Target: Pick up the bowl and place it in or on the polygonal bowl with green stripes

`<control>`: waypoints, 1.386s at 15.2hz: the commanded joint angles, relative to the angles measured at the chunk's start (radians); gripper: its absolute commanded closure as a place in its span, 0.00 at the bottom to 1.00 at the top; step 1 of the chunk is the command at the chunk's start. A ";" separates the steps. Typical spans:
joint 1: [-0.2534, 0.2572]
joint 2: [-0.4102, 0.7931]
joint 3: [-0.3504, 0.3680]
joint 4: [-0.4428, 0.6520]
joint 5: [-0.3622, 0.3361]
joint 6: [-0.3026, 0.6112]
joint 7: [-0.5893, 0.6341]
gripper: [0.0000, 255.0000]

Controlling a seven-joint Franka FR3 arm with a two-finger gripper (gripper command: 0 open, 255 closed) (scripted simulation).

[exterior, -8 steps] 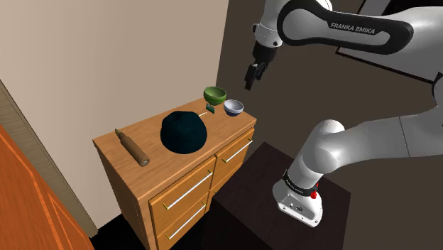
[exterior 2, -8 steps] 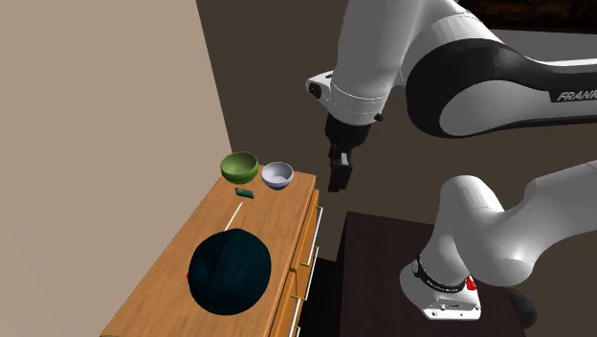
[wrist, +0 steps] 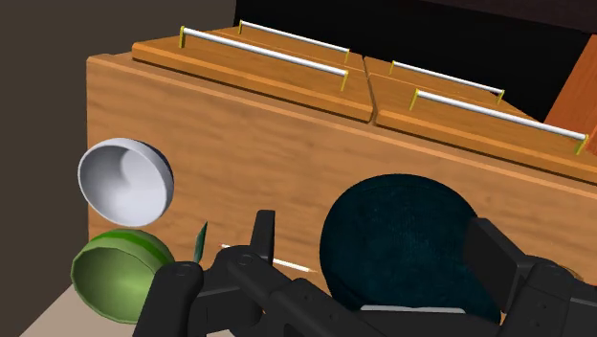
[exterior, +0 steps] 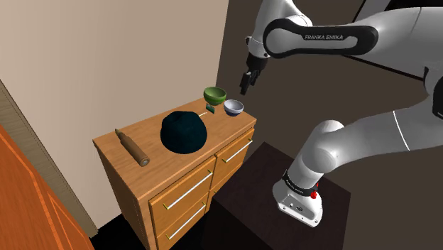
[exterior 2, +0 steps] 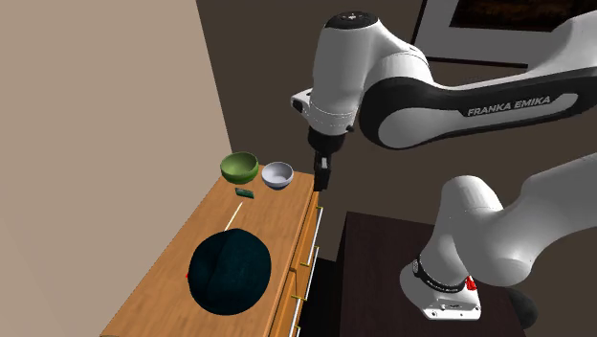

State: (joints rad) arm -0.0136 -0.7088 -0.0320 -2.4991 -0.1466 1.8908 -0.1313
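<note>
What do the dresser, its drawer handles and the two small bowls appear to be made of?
Dresser: wood, matte, visible grain. Drawer handles: pale slim bars, probably metal. Pale bowl: smooth, soft sheen, ceramic or metal, cannot tell. Green bowl: smooth with darker stripes outside, likely glazed ceramic.

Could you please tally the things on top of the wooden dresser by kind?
Bowls: 2 (green bowl, white bowl)
Dark teal domed object: 1
Wooden rolling pin: 1
Small green piece: 1
Thin white stick: 1
Total: 6
</note>
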 commanded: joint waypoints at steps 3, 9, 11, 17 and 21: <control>-0.023 0.105 -0.063 -0.019 -0.035 0.129 -0.061 0.00; -0.046 0.300 -0.146 0.000 -0.062 0.308 -0.146 0.00; -0.051 0.372 -0.173 0.018 -0.062 0.363 -0.176 0.00; -0.061 0.604 -0.241 0.104 -0.024 0.510 -0.285 0.00; -0.075 0.766 -0.268 0.187 0.039 0.585 -0.375 0.00</control>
State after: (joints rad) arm -0.0842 0.0105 -0.2941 -2.3390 -0.1266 2.4562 -0.4814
